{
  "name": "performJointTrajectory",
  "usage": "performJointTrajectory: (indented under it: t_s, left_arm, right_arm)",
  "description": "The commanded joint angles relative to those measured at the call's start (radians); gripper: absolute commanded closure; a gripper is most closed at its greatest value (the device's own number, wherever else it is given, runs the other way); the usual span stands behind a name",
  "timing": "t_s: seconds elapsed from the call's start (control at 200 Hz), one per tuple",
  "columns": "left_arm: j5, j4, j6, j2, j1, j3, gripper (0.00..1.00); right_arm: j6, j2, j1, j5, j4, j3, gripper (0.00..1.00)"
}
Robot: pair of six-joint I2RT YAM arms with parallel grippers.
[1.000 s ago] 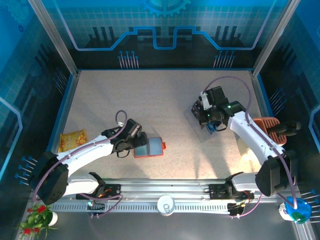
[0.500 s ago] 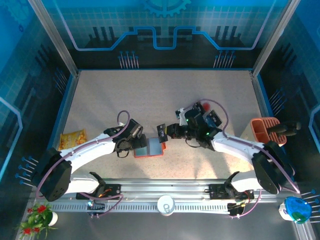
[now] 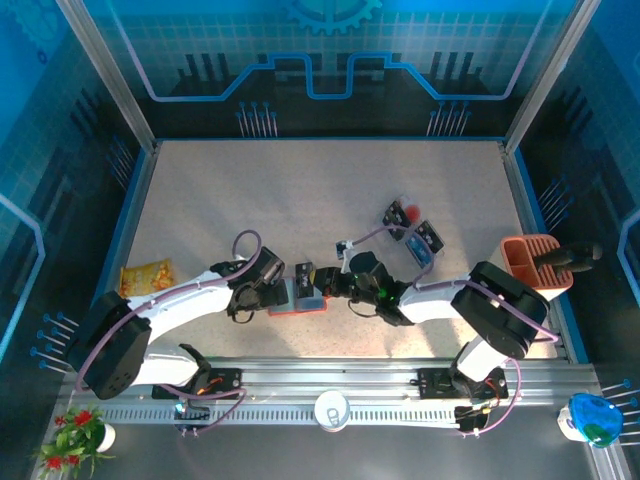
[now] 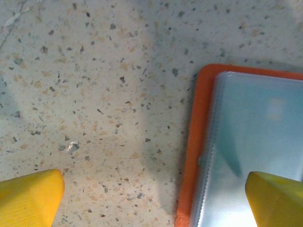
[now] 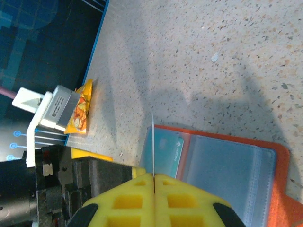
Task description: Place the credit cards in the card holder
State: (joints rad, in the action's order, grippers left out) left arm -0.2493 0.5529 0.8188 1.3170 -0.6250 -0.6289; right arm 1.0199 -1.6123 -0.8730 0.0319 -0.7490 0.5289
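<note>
The card holder (image 3: 296, 308) lies open near the table's front, orange-red with clear pockets (image 4: 255, 142); a teal card (image 5: 168, 153) sits in one pocket. My right gripper (image 3: 323, 286) is shut on a thin credit card (image 5: 153, 142), seen edge-on and held tilted over the holder's right pocket. My left gripper (image 4: 151, 198) is open and straddles the holder's orange edge (image 4: 194, 142), one yellow fingertip (image 4: 28, 196) over bare table and the other over the pocket. More credit cards (image 3: 412, 230) lie loose at the back right.
A terracotta slotted bin (image 3: 530, 258) stands at the right edge. A yellow snack packet (image 3: 147, 277) lies at the left. A white cup (image 3: 331, 408) sits on the front rail. The two grippers are close together over the holder.
My right arm has swung from the card pile at the back right down to the holder, carrying a card. The left gripper stayed open at the holder.
</note>
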Motion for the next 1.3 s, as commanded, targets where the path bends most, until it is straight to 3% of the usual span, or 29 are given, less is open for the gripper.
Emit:
performJointTrajectory:
  t_s: [0.0, 0.64, 1.291]
  left_arm:
    - [-0.017, 0.019, 0.031, 0.014, -0.005, 0.021, 0.01]
    - [-0.025, 0.012, 0.043, 0.025, -0.005, 0.048, 0.01]
    - [-0.024, 0.009, 0.040, 0.032, -0.005, 0.048, 0.01]
  right_arm:
    - [0.027, -0.040, -0.019, -0.064, -0.115, -0.014, 1.00]
    - [0.068, -0.172, -0.037, -0.057, -0.217, -0.012, 1.00]
    - [0.076, -0.205, -0.045, -0.026, -0.175, 0.014, 1.00]
